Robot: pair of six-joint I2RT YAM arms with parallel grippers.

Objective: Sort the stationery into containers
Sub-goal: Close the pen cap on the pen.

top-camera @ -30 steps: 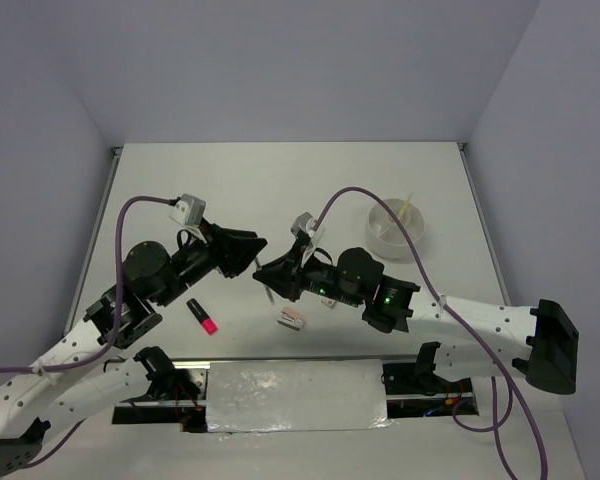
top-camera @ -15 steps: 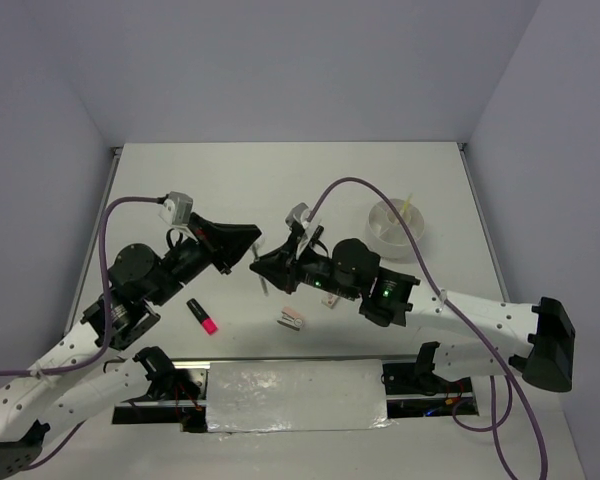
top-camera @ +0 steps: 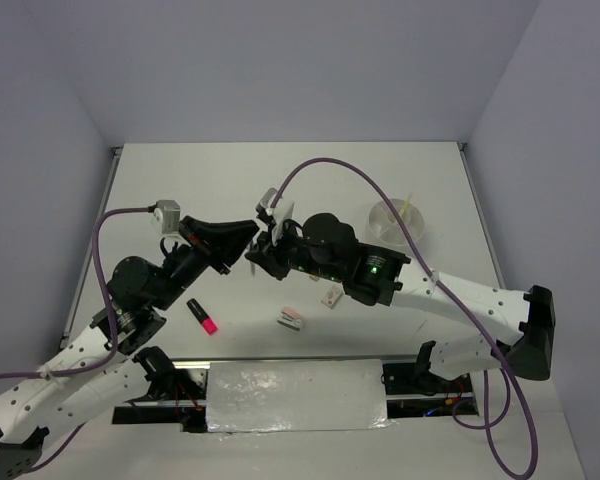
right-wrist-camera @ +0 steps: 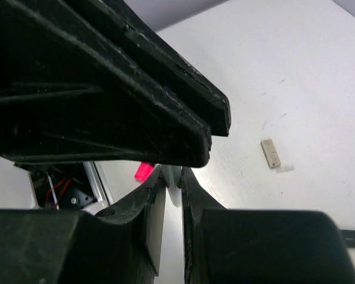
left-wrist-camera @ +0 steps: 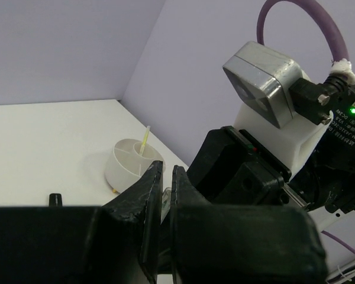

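My two grippers meet tip to tip above the table's middle left. The left gripper is shut on a thin pale pen. The right gripper is shut on the same pen, so both hold it in the air. Most of the pen is hidden by the fingers. The round white divided tub stands at the right with a yellow pen upright in it. A pink-ended black highlighter lies at the near left.
A whitish-pink stapler and a small pale piece lie on the table below the right arm. A small beige block shows on the table in the right wrist view. A small black object lies left of the tub. Purple cables arc over both arms.
The left gripper's jaws have shut on the pen that the right gripper was holding. The right gripper has moved farther from the table's near edge and a little left.
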